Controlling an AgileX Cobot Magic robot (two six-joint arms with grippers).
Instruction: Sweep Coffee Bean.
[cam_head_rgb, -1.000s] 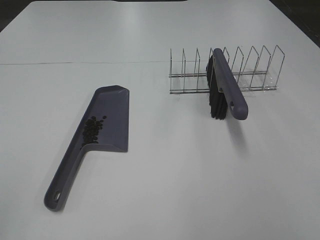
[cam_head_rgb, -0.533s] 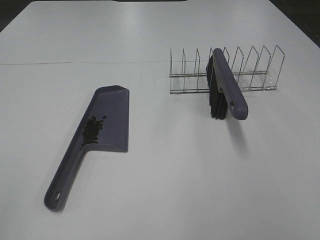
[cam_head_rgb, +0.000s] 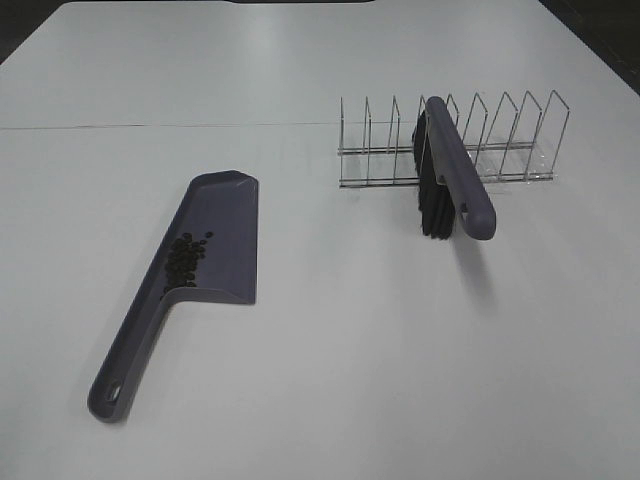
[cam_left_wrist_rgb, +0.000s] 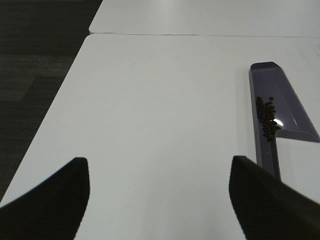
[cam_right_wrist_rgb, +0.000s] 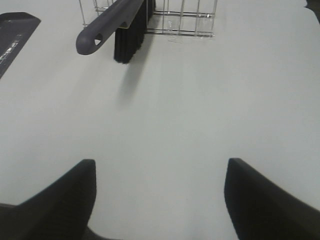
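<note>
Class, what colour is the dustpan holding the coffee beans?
The dustpan is a muted purple-grey, clearest in the exterior high view.

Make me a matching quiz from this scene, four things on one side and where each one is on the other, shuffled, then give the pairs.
Things:
1. beans
2. brush
3. dustpan
4. rack

Places:
A. standing on the table, on the right side of the high view
B. lying flat on the table, on the left side of the high view
C. propped in the wire slots, handle sticking out
D. heaped in the pan near its handle

Pairs: 1-D, 2-C, 3-B, 4-A
</note>
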